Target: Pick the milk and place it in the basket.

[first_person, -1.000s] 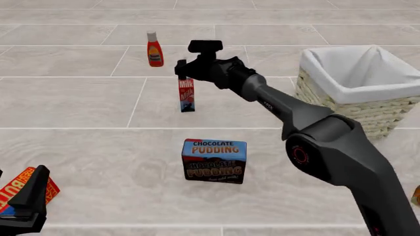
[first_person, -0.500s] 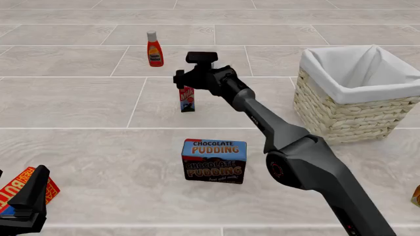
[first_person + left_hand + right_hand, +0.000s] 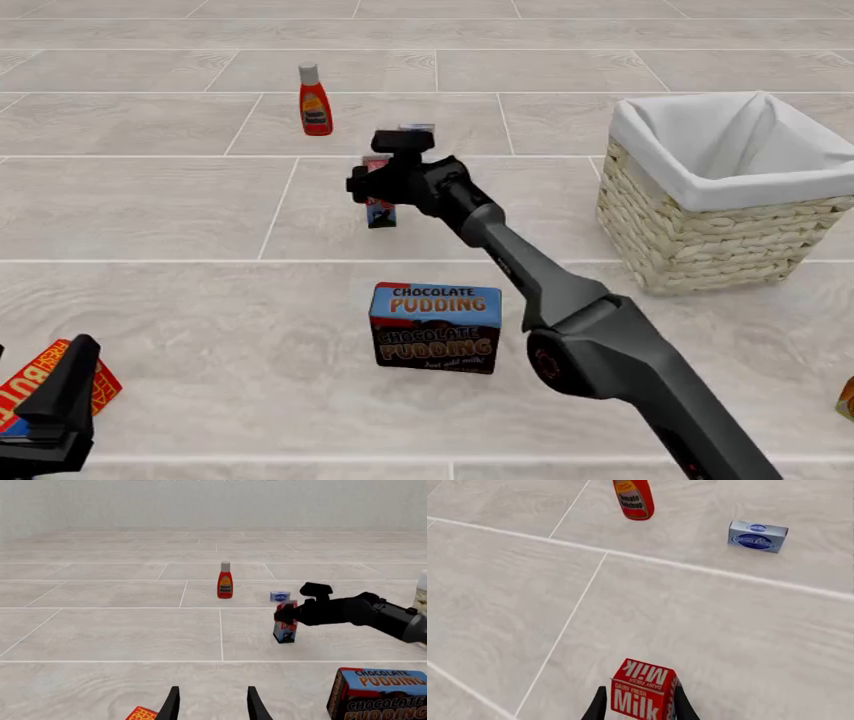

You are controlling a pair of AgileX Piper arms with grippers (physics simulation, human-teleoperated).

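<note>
The milk (image 3: 382, 211) stands upright on the tiled floor, its red top hidden by my right gripper (image 3: 378, 186) in the front view. In the right wrist view the carton's red "Milk" top (image 3: 644, 689) sits between the two fingers (image 3: 599, 707), which flank it at full spread; the gripper is open. The left wrist view shows the milk (image 3: 285, 629) under that gripper. The wicker basket (image 3: 721, 225) with white lining stands at the right. My left gripper (image 3: 54, 410) is open and empty at the near left, also seen in its own view (image 3: 212, 705).
A red ketchup bottle (image 3: 314, 100) stands behind the milk. A small blue cream cheese box (image 3: 757, 536) lies beyond the gripper. A chocolate pudding box (image 3: 437, 328) stands in front of the milk. An orange butter pack (image 3: 40, 385) lies by my left gripper.
My right gripper has come down over the milk, so its fingers now straddle the carton's top. The milk has stayed in place. The left arm has not moved.
</note>
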